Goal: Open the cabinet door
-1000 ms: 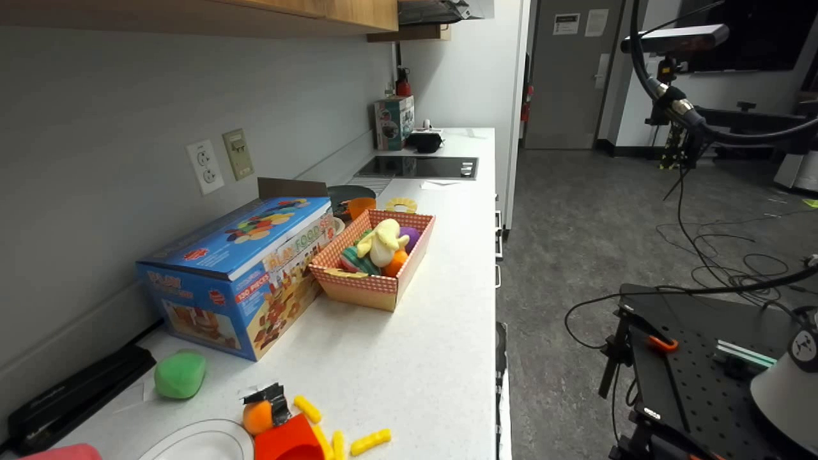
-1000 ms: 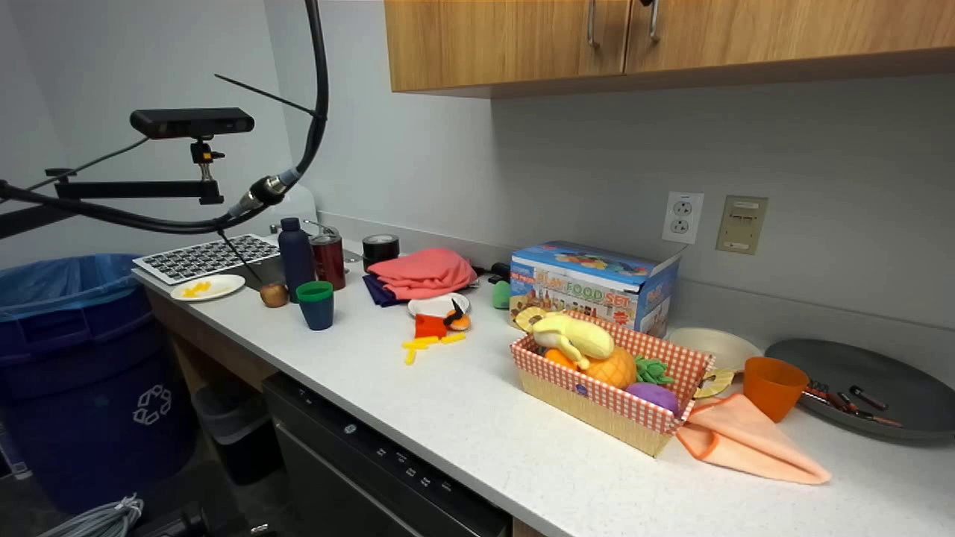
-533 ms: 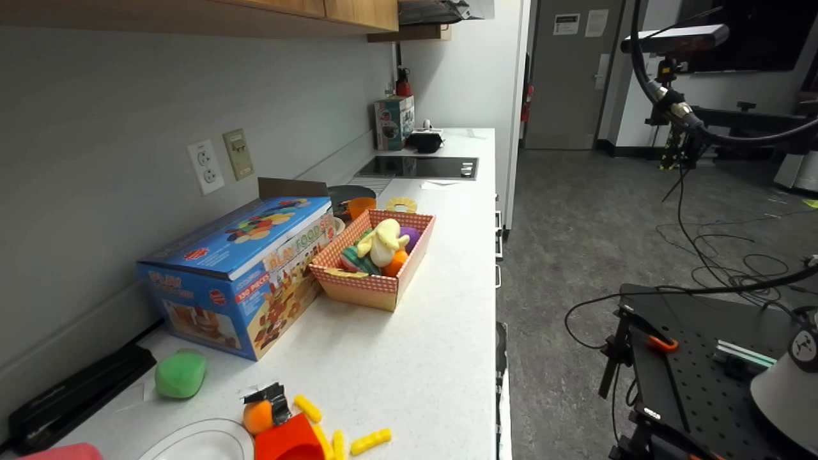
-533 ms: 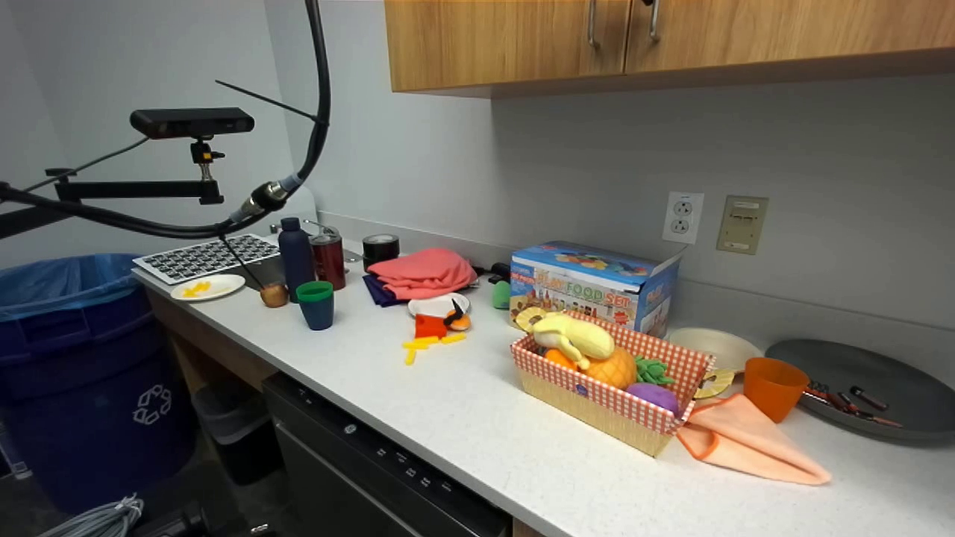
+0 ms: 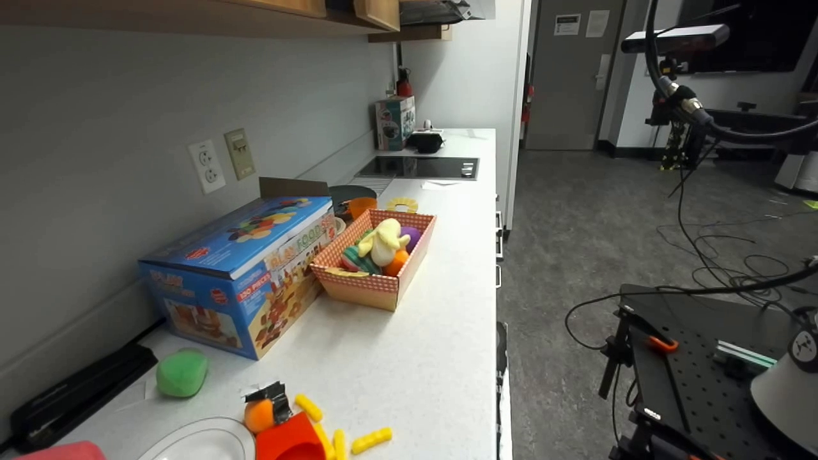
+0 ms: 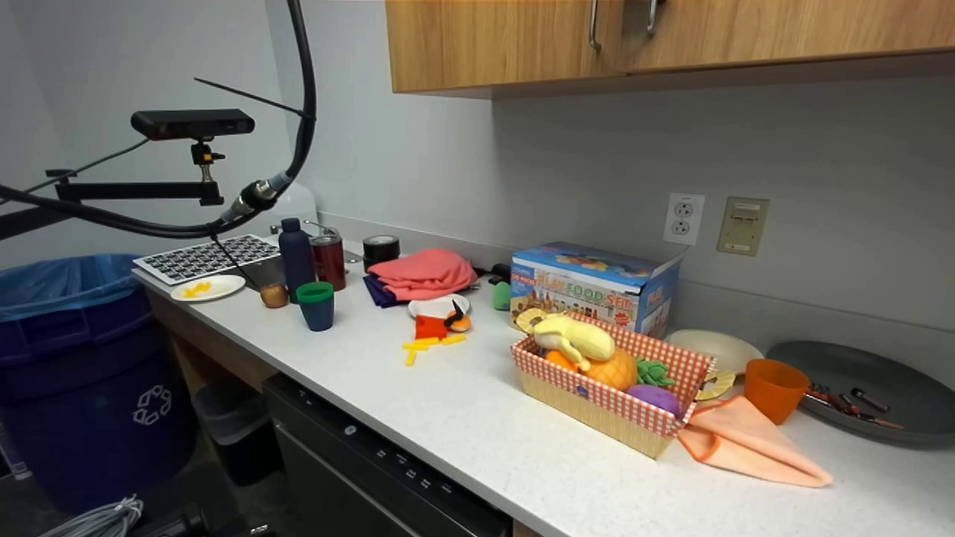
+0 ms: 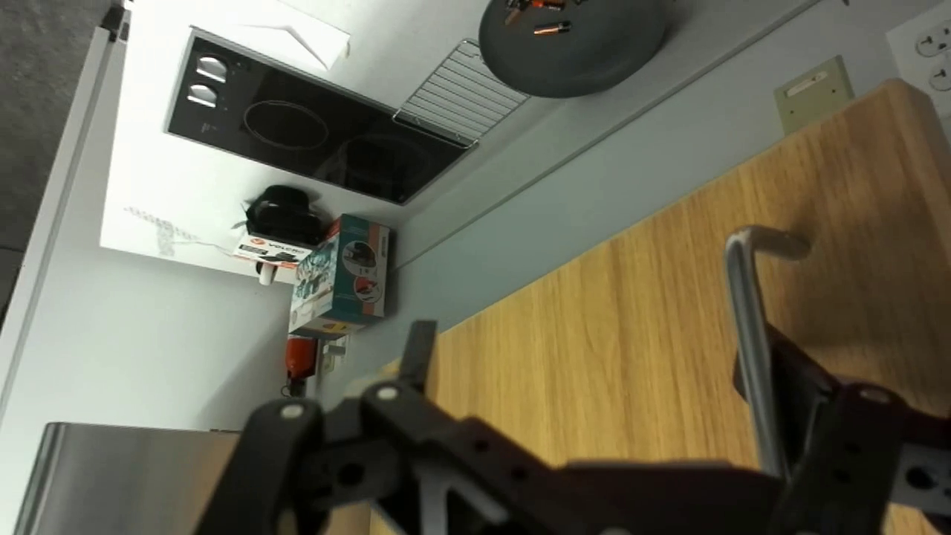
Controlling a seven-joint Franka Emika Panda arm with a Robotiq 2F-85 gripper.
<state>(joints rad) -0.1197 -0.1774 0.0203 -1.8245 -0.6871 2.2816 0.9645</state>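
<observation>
Hand [image 7: 591, 360] wide, fingertip [image 7: 796, 380] behind handle [image 7: 750, 327]

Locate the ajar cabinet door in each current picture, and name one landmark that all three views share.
In an exterior view: the cabinet door is at the top edge, just left of centre, cropped.
In an exterior view: the cabinet door is at top right, cropped, metal handle near its left edge.
Wrist view: the cabinet door fills much of the right half.
Shared landmark: the beige wall plate.
</observation>
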